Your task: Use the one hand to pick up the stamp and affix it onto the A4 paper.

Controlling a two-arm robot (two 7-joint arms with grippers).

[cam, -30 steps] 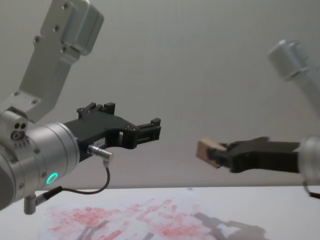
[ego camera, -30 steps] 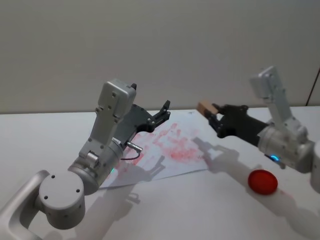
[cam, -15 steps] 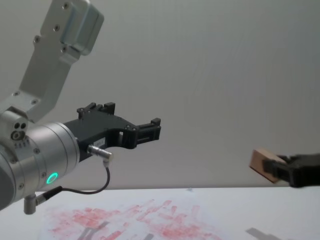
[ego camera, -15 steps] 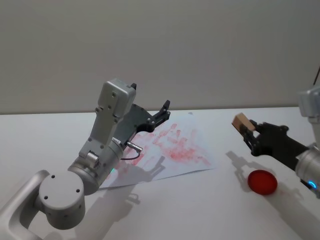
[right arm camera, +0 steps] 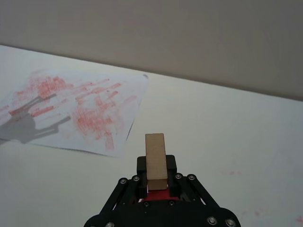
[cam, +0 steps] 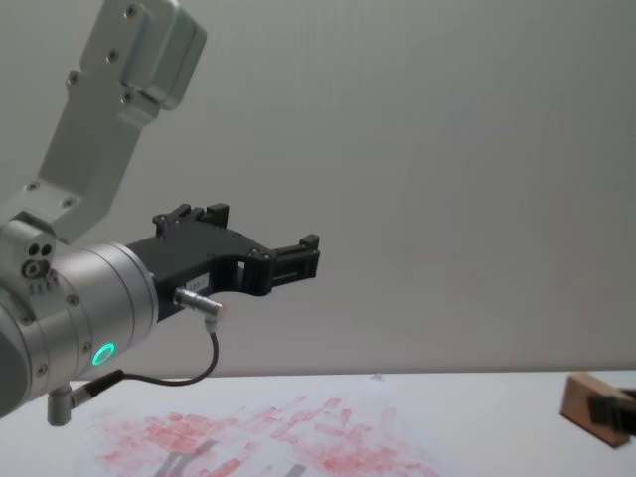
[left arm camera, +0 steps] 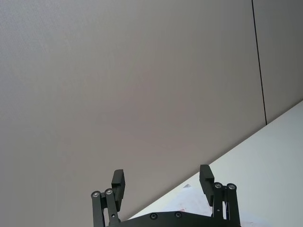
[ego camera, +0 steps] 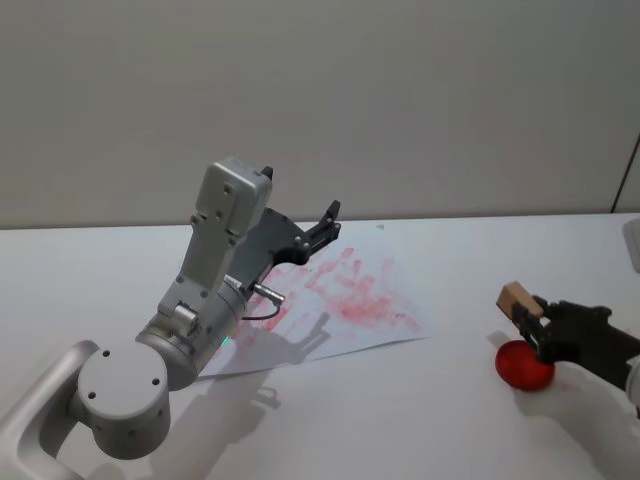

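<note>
My right gripper (ego camera: 530, 320) is shut on the stamp (ego camera: 517, 297), a small light-brown wooden block that sticks out past the fingertips. It hovers low at the table's right, just over a round red ink pad (ego camera: 525, 366). The right wrist view shows the stamp (right arm camera: 155, 160) upright between the black fingers (right arm camera: 142, 165), with the A4 paper (right arm camera: 80, 111) farther off. The paper (ego camera: 345, 300), smeared with red prints, lies mid-table. My left gripper (ego camera: 325, 225) hangs open in the air above the paper's far edge, and the left wrist view shows it (left arm camera: 162, 182) holding nothing.
The white table (ego camera: 400, 420) runs back to a plain grey wall. The raised left arm (ego camera: 215, 270), with its dangling black cable (cam: 189, 373), stands over the paper's left part. Bare table lies between the paper and the ink pad.
My right gripper has carried the stamp to the right and down, away from the paper to just above the red ink pad. The left arm has not moved.
</note>
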